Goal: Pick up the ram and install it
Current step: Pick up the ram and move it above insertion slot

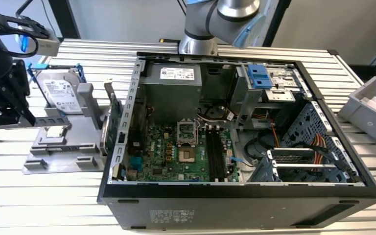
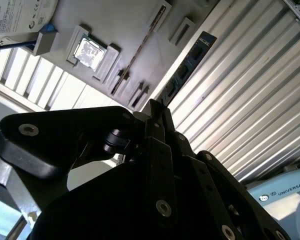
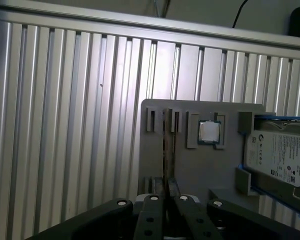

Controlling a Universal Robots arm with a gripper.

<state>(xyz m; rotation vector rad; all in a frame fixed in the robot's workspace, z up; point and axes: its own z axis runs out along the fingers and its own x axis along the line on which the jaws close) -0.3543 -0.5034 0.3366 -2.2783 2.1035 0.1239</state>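
Robot gripper [image 3: 166, 196] above a parts holder, with the ram held in its fingers.

In the first wrist view we see the black gripper, its fingers drawn close together and gripping the ram, hanging over a flat grey plastic holder [image 3: 155, 160] that lies on a ribbed aluminium table [image 3: 65, 125]. The ram [image 3: 165, 145], a thin, long circuit-board stick seen edge-on, is held between the fingertips, above the holder with the silver hard drive in a blue frame [image 3: 277, 157]. A small square silver processor chip [image 3: 209, 132] sits in a recess between the ram and the drive. In the exterior view we see the holder just beside the open black computer case [image 1: 240, 205], on the exterior view's left, with a bigger green card with a metal bracket [image 1: 114, 122] standing between them.
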